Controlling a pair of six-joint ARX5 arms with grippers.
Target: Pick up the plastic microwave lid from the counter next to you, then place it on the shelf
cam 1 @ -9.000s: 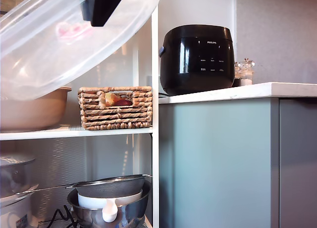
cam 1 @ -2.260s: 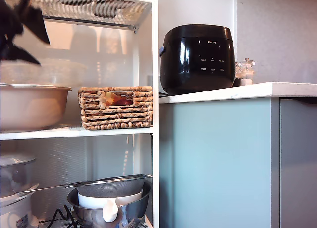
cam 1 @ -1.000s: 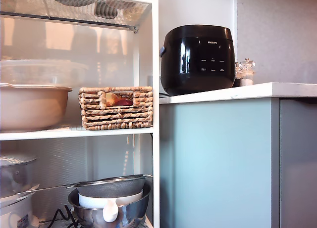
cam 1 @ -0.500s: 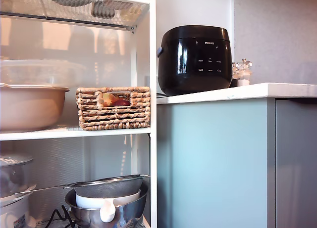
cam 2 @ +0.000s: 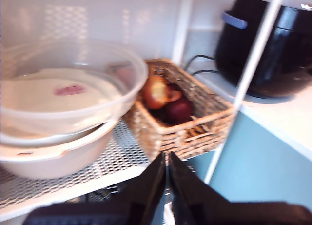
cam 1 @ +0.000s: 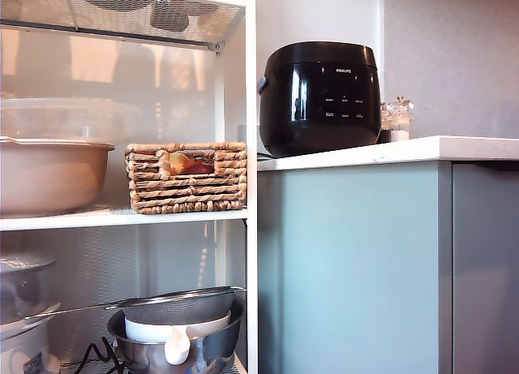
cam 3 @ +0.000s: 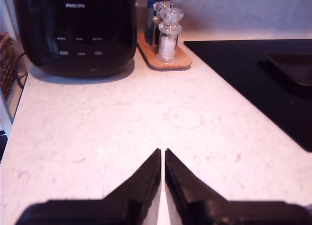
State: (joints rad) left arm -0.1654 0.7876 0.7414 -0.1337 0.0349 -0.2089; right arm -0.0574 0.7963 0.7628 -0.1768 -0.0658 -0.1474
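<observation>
Counter [cam 1: 389,151] white beside shelf [cam 1: 122,218] bearing plastic microwave lid [cam 2: 68,88].

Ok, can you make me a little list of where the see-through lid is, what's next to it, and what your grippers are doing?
lid: clear plastic dome lid with a pink part, resting on the beige bowl
shelf: white perforated rack board
beside bowl: woven wicker basket holding onions
counter: white worktop with black rice cooker
my first gripper: shut, empty, facing the rack
my second gripper: shut, empty, over the counter
</observation>
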